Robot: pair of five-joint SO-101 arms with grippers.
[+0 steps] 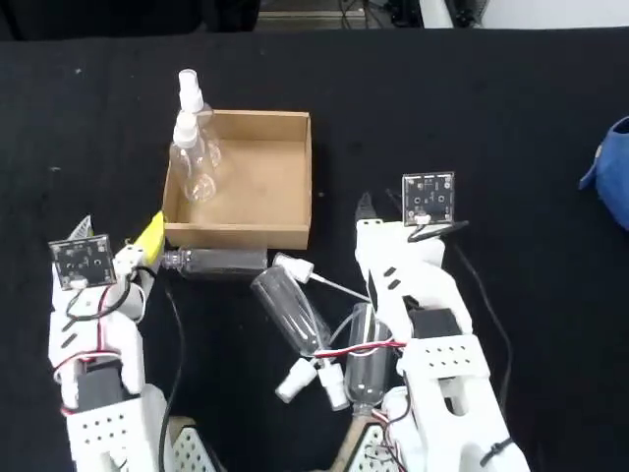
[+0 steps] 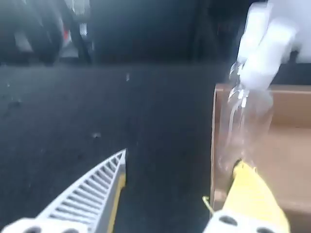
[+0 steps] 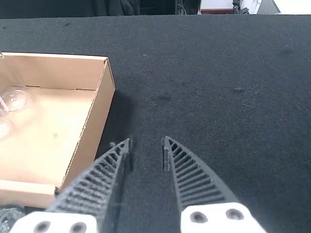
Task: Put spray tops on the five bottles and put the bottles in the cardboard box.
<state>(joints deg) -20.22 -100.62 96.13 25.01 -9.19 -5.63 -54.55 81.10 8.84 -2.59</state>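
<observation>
The cardboard box (image 1: 238,236) is sitting on the desk (image 1: 491,118), tan, shallow and open-topped. Two clear bottles with white spray tops fitted, the rear bottle (image 1: 203,126) and the front bottle (image 1: 197,175), are standing upright and close together in the box corner at the high view's upper left. The third bottle (image 1: 218,261) is lying on its side just outside the near box wall, parallel to it. A loose spray top (image 1: 293,265) is lying at its end, dip tube trailing away. The fourth bottle (image 1: 292,313) is lying diagonally nearby. The fifth bottle (image 1: 366,366) is lying beside it, partly hidden. Two white tops, the left top (image 1: 295,382) and the right top (image 1: 334,385), are lying at their near ends; seating cannot be determined.
</observation>
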